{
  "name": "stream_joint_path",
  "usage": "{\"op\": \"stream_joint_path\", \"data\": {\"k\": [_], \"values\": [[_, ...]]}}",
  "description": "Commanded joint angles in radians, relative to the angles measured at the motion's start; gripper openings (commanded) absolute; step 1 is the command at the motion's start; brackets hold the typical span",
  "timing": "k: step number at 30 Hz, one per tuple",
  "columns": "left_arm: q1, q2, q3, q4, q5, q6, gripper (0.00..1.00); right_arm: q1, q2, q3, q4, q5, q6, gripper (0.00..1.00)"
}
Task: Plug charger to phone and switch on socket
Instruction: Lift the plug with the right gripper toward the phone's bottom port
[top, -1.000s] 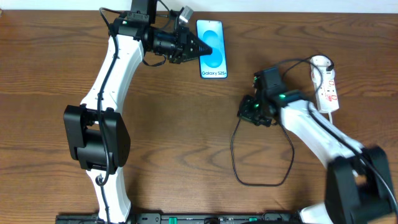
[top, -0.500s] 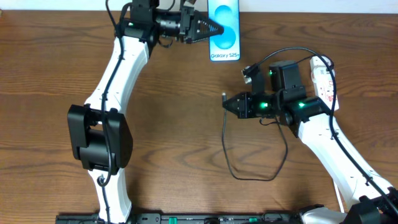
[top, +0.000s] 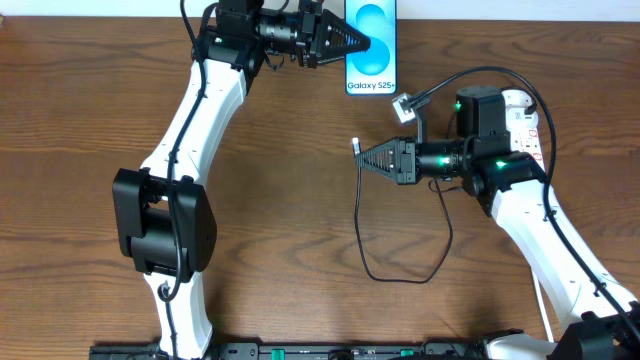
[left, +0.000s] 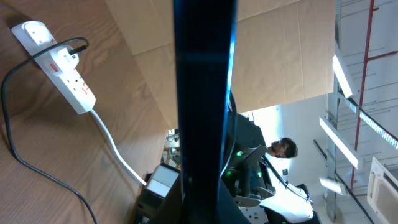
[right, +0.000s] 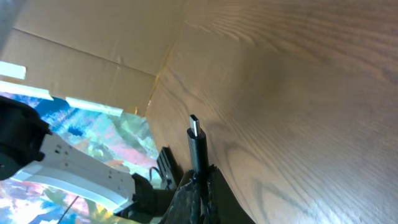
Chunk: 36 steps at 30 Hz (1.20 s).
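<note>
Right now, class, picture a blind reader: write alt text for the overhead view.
The left gripper grips the phone at the table's far edge; the right gripper holds the charger tip apart from it, pointing toward the far edge. Its cable loops on the table; the socket lies at right.

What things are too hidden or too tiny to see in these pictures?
- The phone, overhead: top runs off the picture edge; the left gripper covers its left side.
- Its charging hole: too small overhead; left wrist view shows only a dark edge.
- The socket: partly behind the right arm overhead; switch on or off, too small in any view.
- The charger, right wrist: only the tip shows; the right gripper hides the rest.
</note>
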Motion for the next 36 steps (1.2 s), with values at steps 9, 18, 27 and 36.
{"op": "stream_joint_path", "data": {"k": [9,18,27,36], "values": [[0.0,-0.052,0.022,0.011,0.022,0.0,0.07,-0.045,-0.038,0.0,0.131,-0.048,0.173,0.01],[0.0,-0.052,0.022,0.011,0.019,0.0,0.07,-0.049,-0.052,0.0,0.235,-0.048,0.282,0.01],[0.0,-0.052,0.022,0.01,0.02,0.0,0.07,-0.049,-0.052,0.0,0.324,-0.047,0.34,0.01],[0.0,-0.052,0.022,0.01,0.019,0.008,0.07,-0.051,-0.052,0.0,0.328,-0.005,0.36,0.01]]}}
